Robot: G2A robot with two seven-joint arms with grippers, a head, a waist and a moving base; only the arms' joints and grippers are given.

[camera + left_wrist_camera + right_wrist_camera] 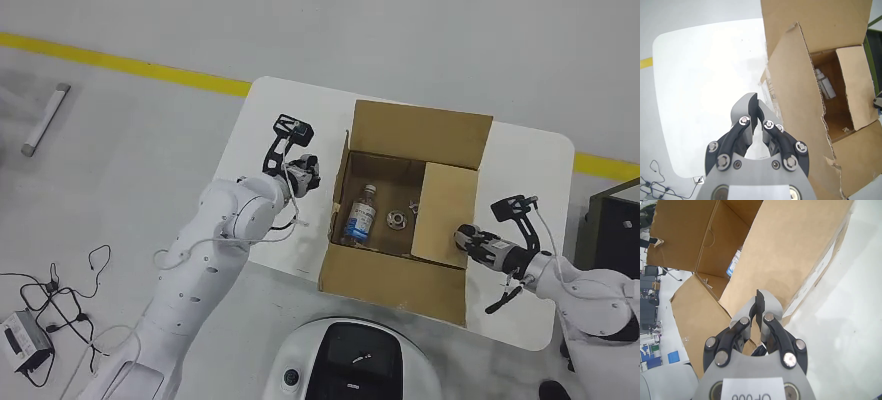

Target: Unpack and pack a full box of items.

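Note:
An open cardboard box (392, 278) stands in the middle of the white table (262, 122). Inside it lie a clear bottle (361, 213) with a blue label and a small metal part (396, 217). My left gripper (306, 168) is shut and empty, just outside the box's left wall (800, 113); in the left wrist view its tips (755, 98) hang over the table and the bottle (824, 83) shows deep in the box. My right gripper (466, 240) is shut, its tips (759, 294) against the outer face of the right flap (783, 256), which leans inward over the box. The bottle's label (732, 265) peeks past that flap.
The back flap (420, 130) stands open away from me. A dark cabinet (612, 225) stands beside the table on the right. Cables (60, 300) lie on the floor at the left. Bare tabletop lies left of the box and right of it (520, 170).

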